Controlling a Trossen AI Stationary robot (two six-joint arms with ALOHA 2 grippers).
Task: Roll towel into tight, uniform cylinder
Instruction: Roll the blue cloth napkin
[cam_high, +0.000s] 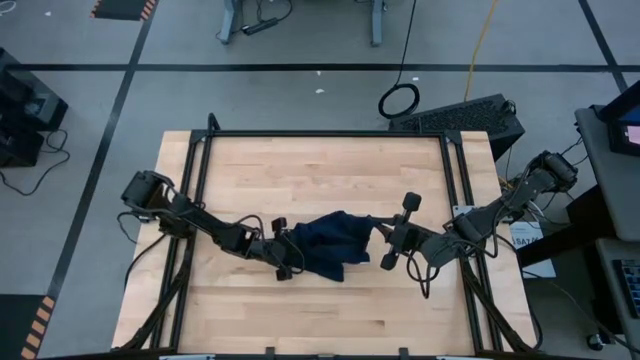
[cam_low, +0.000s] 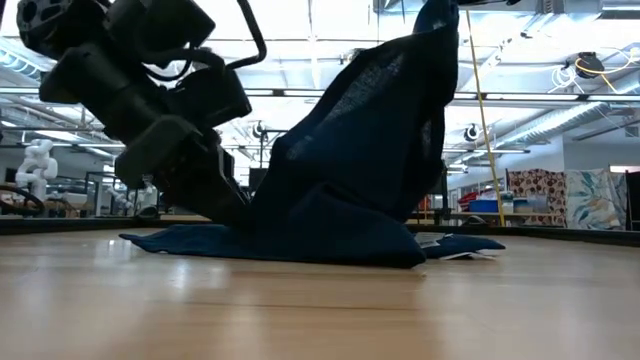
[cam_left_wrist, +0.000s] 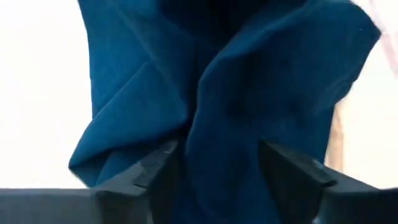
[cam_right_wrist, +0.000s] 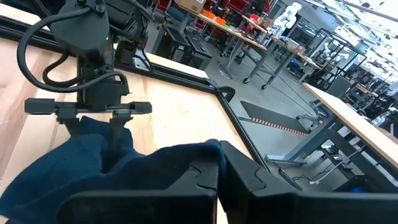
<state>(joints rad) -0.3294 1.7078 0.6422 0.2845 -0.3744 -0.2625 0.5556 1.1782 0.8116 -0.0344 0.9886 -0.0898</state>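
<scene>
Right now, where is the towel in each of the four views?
High: towel mid-table between both grippers.
Low: centre, one end lifted high.
Left wrist: fills the picture, between the fingers.
Right wrist: lower left.
Shared landmark: left gripper at the towel's edge.

Towel (cam_low: 370, 160) top corner cut off by low view's upper edge. Towel folds hide left gripper (cam_high: 287, 259) fingertips from above. Left wrist view: towel fills frame, desk washed out. White tag not discernible.
</scene>
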